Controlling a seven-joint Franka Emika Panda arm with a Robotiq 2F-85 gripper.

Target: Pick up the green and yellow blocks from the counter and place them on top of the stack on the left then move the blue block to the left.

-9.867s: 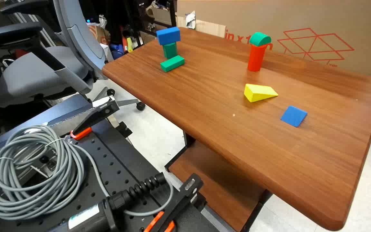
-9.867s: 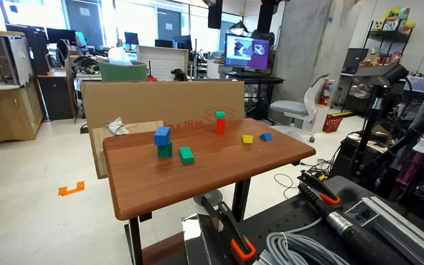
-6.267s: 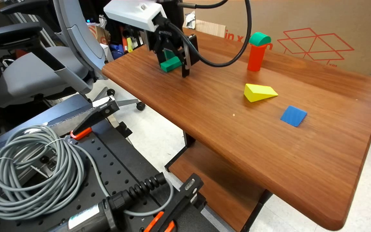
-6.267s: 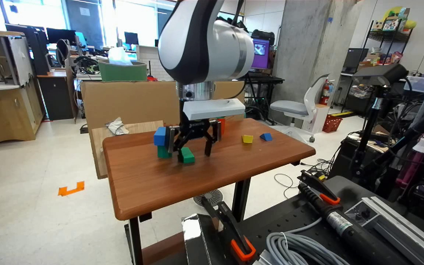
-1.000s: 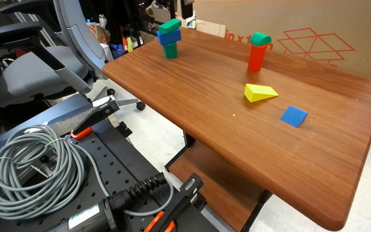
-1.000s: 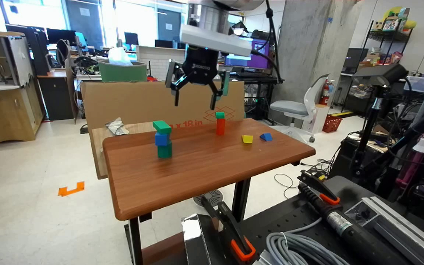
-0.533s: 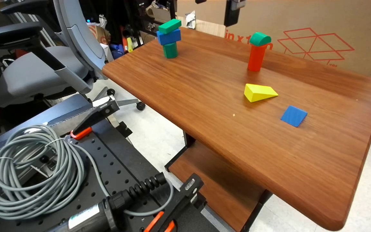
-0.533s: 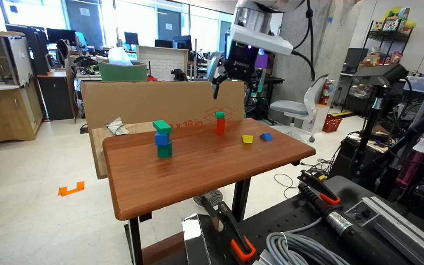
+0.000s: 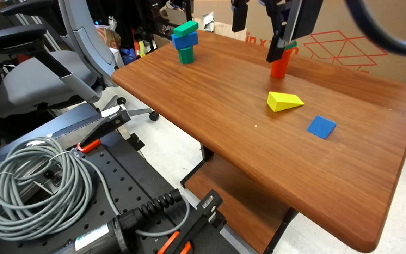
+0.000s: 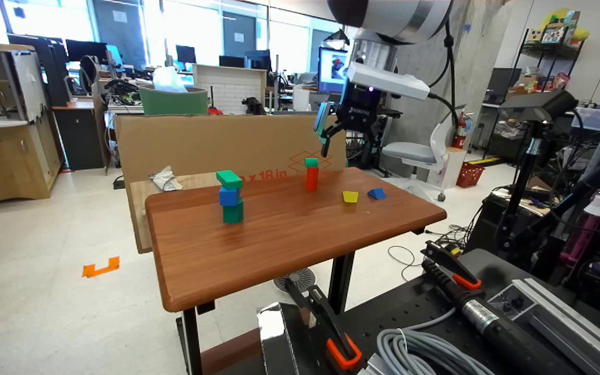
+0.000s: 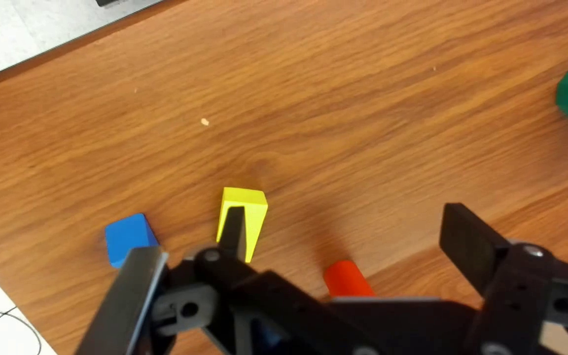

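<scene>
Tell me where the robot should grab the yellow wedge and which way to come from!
Probably the thick end of the yellow wedge, from straight above, with the tool closing across its width. The wedge lies on the tabletop, tallest at that end; its top slopes down toward the other, which gives less to squeeze and might slip.

The wedge (image 9: 282, 102) is yellow, the prism (image 9: 321, 127) blue — tabletop (image 9: 224, 102) grained brown.
</scene>
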